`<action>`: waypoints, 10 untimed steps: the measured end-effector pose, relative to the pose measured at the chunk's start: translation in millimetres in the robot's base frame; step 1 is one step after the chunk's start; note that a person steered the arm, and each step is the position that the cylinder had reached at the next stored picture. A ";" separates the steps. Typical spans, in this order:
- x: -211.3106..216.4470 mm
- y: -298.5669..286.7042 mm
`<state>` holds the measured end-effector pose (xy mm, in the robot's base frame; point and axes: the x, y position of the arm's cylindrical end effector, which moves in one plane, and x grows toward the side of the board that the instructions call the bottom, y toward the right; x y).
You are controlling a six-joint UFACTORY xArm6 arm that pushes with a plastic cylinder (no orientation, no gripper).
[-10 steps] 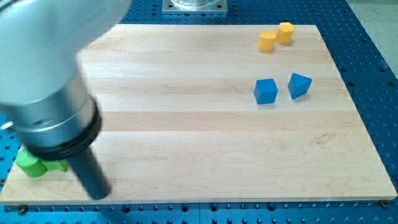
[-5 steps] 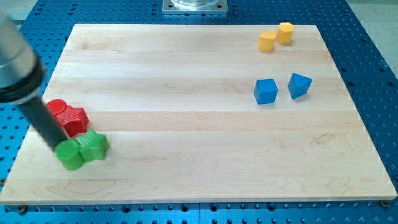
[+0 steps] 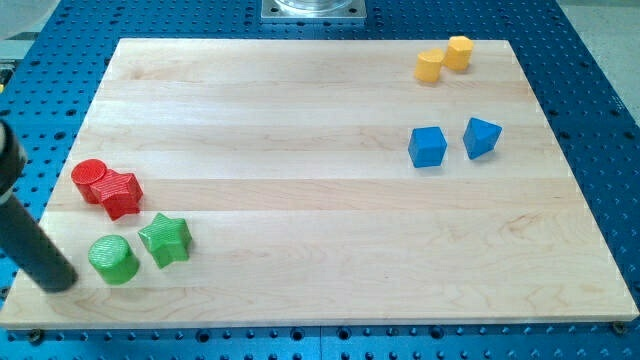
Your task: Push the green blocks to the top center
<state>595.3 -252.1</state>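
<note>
A green cylinder (image 3: 113,260) and a green star (image 3: 165,240) sit side by side near the board's bottom left, slightly apart. My tip (image 3: 57,282) rests on the board at the far left, just left of and a little below the green cylinder, with a small gap between them. The dark rod rises from it to the view's left edge.
A red cylinder (image 3: 90,179) and a red star (image 3: 119,193) touch each other just above the green blocks. Two blue blocks (image 3: 427,146) (image 3: 481,136) sit at the right. Two yellow blocks (image 3: 429,66) (image 3: 459,52) sit at the top right. The wooden board (image 3: 320,210) lies on a blue perforated table.
My rod has swung left and down, from above the green blocks to their lower left. The green pair slid up and right between the earlier frames, then the star moved slightly further right.
</note>
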 end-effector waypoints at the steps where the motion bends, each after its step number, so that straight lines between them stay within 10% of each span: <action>1: 7.9 30.2; 5: -252.7 137.1; 7: -226.0 41.7; 8: -281.9 133.0; 10: -322.7 119.8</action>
<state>272.5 -132.3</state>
